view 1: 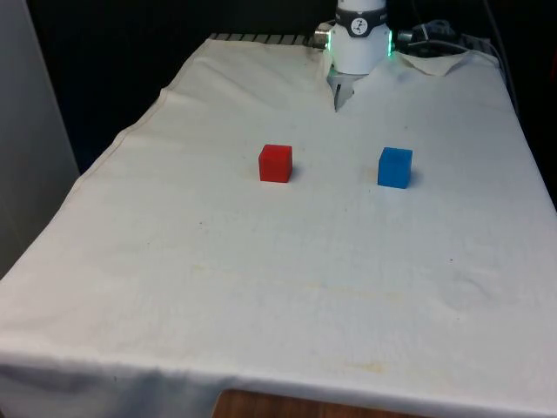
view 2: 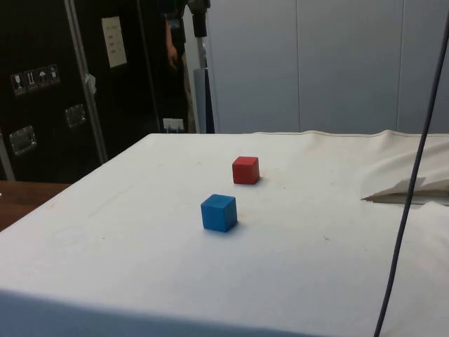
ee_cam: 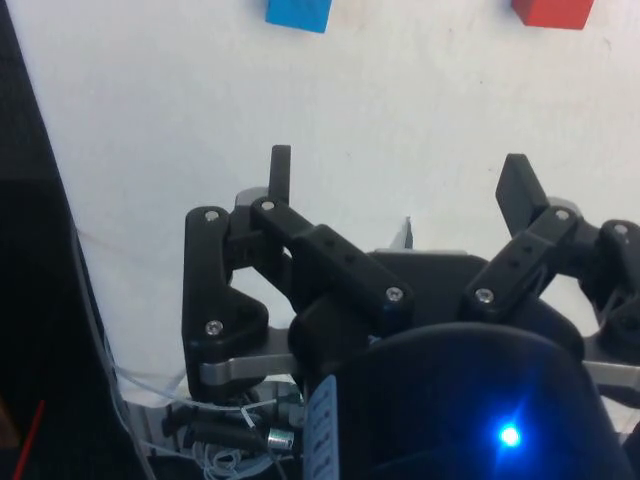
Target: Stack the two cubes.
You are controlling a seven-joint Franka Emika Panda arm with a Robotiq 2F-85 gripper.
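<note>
The tool (ee_cam: 400, 180), fingers spread wide and holding nothing, hangs well apart from the red cube (view 1: 275, 163) and blue cube (view 1: 394, 166).

We find no legible text. A pale notice (view 2: 113, 41) and small dark plates (view 2: 31, 78) are fixed to the dark cabinets (view 2: 42, 105); we cannot read their markings.

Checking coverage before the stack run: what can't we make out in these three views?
- Red cube and blue cube: cut off by the picture's edge in the wrist view.
- Arm: cropped by the front view's upper edge, so its pose is unknown.
- Person behind the table in the side view: mostly hidden by a dark post.
- End effector: open, with nothing between its fingers.
</note>
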